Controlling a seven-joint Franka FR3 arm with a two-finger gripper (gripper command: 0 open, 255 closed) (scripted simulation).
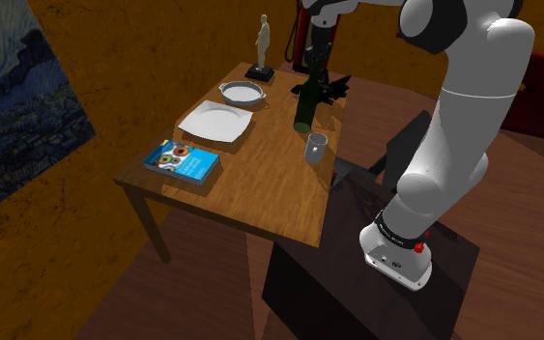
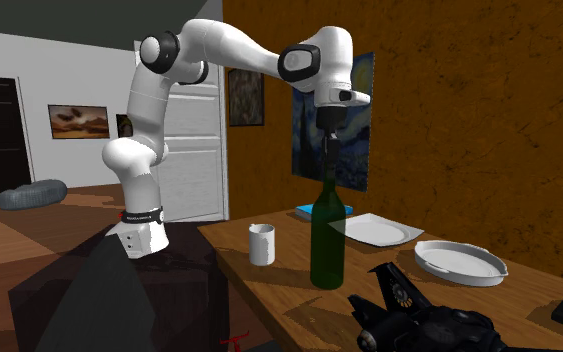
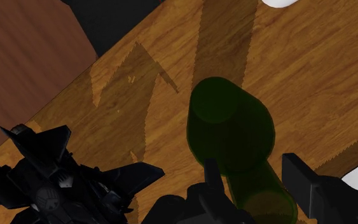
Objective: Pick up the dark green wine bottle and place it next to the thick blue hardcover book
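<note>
Clamps two black fingers (image 3: 212,184) on the neck of the dark green wine bottle (image 2: 329,240), one to each side, from a gripper (image 2: 328,168) set straight above it. Finds the bottle upright on the wooden table (image 1: 260,198), near the edge toward the stand, just beside a black toy jet (image 2: 414,318) and near a white cup (image 2: 261,243). Puts the blue book (image 1: 183,160) well apart, at the corner on the shoulder view's left, past a white plate (image 1: 216,122). Risks a slip or a swing on lifting: high, narrow hold on a smooth neck, heavy body below. Risks clipping the cup or the jet's wings through a low carry, or catching the plate's rim on the way across. Risks a topple at release through a tilted base or a landing on the book's edge. Shows nothing in the cup, nothing in the shallow white dish (image 1: 242,93) beyond the plate, nothing on the plate. Gives no fill level for the bottle: too dark to tell.
</note>
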